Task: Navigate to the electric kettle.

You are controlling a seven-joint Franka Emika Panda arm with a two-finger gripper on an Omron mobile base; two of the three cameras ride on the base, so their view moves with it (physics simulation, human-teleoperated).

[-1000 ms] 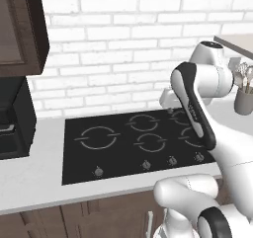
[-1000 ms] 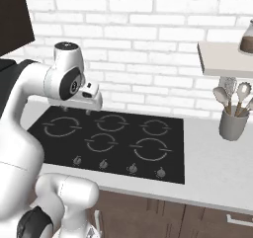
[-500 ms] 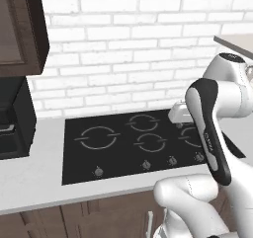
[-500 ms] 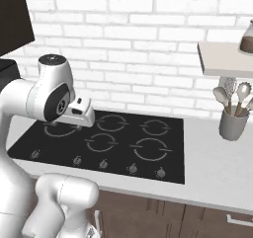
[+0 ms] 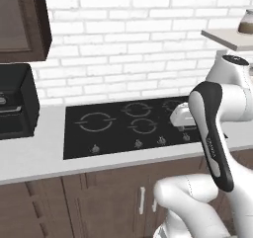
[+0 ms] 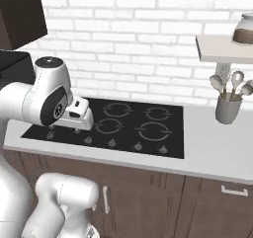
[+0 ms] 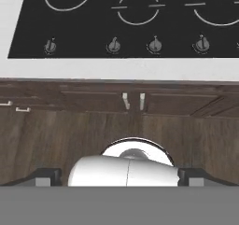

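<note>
The electric kettle is out of view. My gripper [image 5: 182, 128] hangs low over the front right part of the black cooktop [image 5: 113, 128], its white hand pointing down and back toward the base. From the right base it [image 6: 78, 129] sits over the cooktop's [image 6: 148, 133] front left corner. In the hand view the two dark fingertips [image 7: 44, 176] stand far apart at the bottom corners, so the gripper [image 7: 120, 178] is open and holds nothing.
A boxy black espresso machine [image 5: 15, 106] stands on the counter left of the cooktop. A grey utensil holder [image 6: 227, 109] and a wall shelf [image 6: 222, 48] with a jar are to the right. Dark cabinet doors [image 7: 70, 121] run below the counter edge.
The arm has folded back and down, and the hand has dropped toward the cooktop's front edge. The scene itself has shifted only slightly.
</note>
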